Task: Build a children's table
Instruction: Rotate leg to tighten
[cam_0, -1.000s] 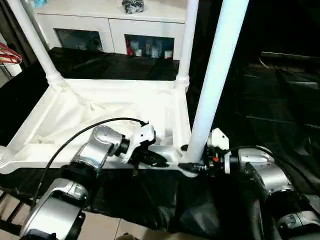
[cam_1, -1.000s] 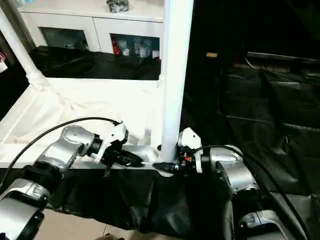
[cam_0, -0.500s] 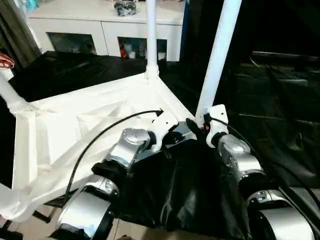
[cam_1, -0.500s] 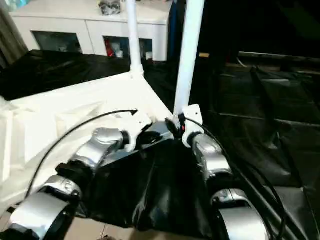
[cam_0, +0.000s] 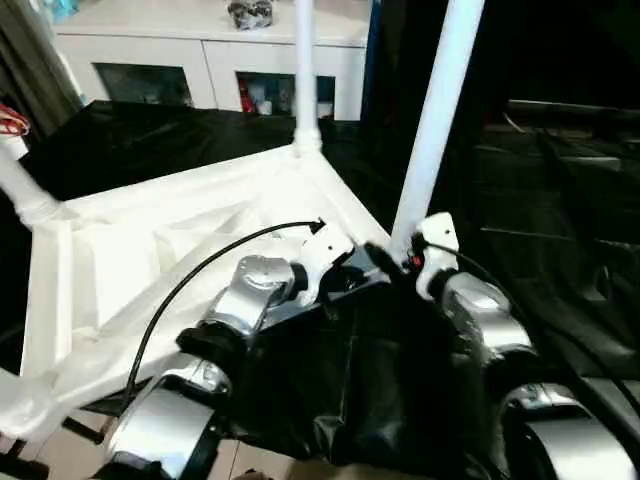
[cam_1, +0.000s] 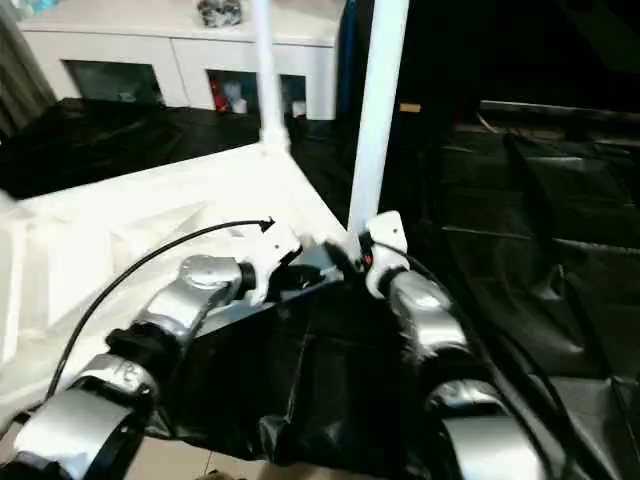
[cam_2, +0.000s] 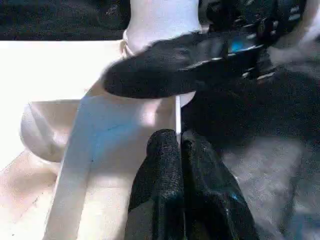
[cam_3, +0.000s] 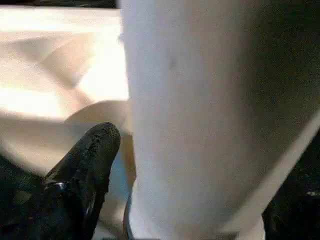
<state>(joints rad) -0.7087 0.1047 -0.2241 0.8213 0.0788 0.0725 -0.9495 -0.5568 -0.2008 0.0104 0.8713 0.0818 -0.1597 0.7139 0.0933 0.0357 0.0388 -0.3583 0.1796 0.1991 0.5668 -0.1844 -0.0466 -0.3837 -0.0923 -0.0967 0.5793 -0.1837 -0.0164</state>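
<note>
The white table top (cam_0: 150, 250) lies upside down, ribbed side up, with a leg upright in each of three corners. The near leg (cam_0: 437, 120) rises in front of my right arm, another leg (cam_0: 305, 70) behind it and a third (cam_0: 22, 190) at far left. My left gripper (cam_2: 179, 137) is shut on the thin near rim of the top, close to the near leg's socket. My right gripper (cam_0: 388, 258) grips the near leg's base (cam_3: 210, 115); one finger (cam_3: 90, 155) lies against it, the other is hidden.
A white cabinet with glass doors (cam_0: 200, 60) stands behind the table. Black sheeting (cam_0: 380, 370) hangs over the front edge below my grippers, and dark mats (cam_0: 560, 200) cover the floor to the right.
Since a second ago the table top has swung round with both grippers on it, its left end coming toward me. Over the last half second almost nothing moved.
</note>
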